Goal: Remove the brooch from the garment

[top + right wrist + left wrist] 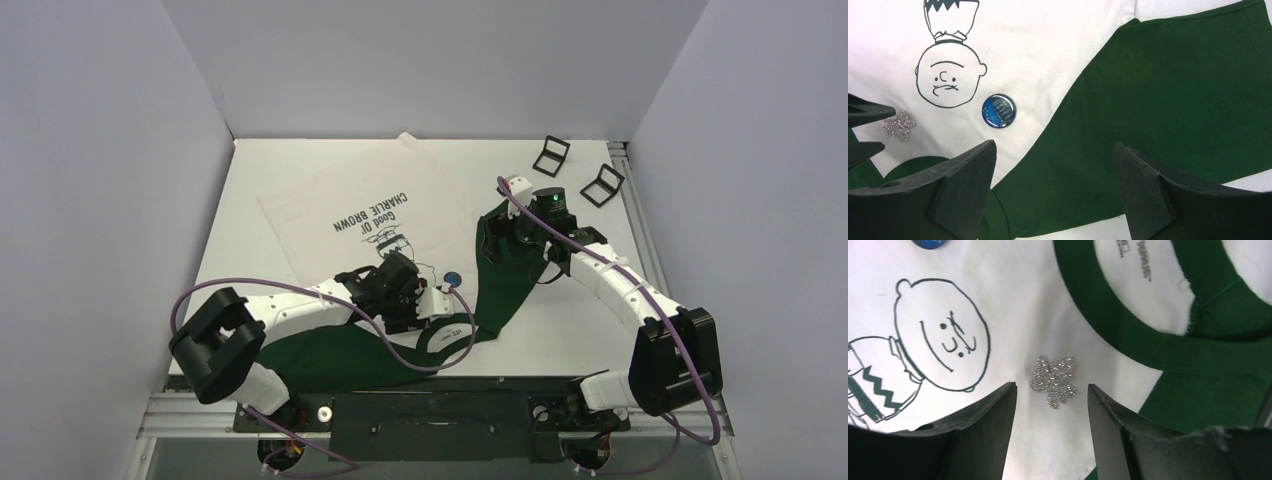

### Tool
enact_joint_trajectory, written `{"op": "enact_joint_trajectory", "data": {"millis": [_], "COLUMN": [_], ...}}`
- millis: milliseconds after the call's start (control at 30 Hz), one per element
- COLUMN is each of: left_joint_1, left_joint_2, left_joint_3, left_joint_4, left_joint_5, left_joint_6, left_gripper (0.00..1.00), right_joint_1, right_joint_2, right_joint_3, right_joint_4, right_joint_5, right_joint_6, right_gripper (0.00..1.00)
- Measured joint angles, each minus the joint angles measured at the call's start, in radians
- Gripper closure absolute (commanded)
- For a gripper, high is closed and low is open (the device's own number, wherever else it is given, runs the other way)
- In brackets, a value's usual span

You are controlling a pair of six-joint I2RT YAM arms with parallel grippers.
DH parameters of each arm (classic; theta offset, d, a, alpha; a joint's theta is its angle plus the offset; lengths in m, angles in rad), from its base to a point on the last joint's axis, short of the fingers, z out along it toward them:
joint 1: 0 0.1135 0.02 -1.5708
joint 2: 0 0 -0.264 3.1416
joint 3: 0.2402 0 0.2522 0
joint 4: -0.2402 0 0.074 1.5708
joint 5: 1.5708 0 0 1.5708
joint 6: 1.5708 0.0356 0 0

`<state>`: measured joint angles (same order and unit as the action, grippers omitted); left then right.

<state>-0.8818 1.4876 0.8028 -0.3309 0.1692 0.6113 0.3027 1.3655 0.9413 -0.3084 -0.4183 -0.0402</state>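
Observation:
The garment (pixel 340 205), a white T-shirt with dark green sleeves and collar, lies flat on the table with its cartoon face print up. A silver glittery clover-shaped brooch (pixel 1054 381) is pinned on the white chest beside the green collar (pixel 1128 335). It also shows in the right wrist view (pixel 899 125). My left gripper (pixel 1052 387) is open, low over the shirt, with one finger on each side of the brooch and not touching it. My right gripper (pixel 1054 146) is open and empty, hovering above a green sleeve (pixel 1148 100). In the top view the left gripper (pixel 442 300) hides the brooch.
A round blue button badge (pixel 998 110) is pinned next to the printed face (pixel 949 77); it also shows in the top view (pixel 452 279). Two small black frame-like stands (pixel 551 154) (pixel 602 184) sit at the back right. Grey walls enclose the table.

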Motion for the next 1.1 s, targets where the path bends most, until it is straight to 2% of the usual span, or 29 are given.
{"op": "enact_joint_trajectory", "data": {"millis": [367,567,1100], "left_joint_1": [0.006,0.015,0.019], "left_joint_2": [0.018,0.018,0.019], "left_joint_3": [-0.002,-0.002,-0.010], "left_joint_4": [0.059,0.036,0.019], "left_joint_5": [-0.080,-0.055,-0.031], "left_joint_6": [-0.008,0.007,0.054], "left_gripper": [0.59,0.50,0.47], "right_joint_1": [0.000,0.000,0.000], "right_joint_2": [0.000,0.001,0.008], "right_joint_3": [0.000,0.000,0.000], "right_joint_4": [-0.005,-0.008,-0.015], "right_joint_5": [-0.019,-0.028,-0.051], "right_joint_6": [-0.002,-0.005,-0.005], "right_gripper": [0.18,0.18,0.18]}}
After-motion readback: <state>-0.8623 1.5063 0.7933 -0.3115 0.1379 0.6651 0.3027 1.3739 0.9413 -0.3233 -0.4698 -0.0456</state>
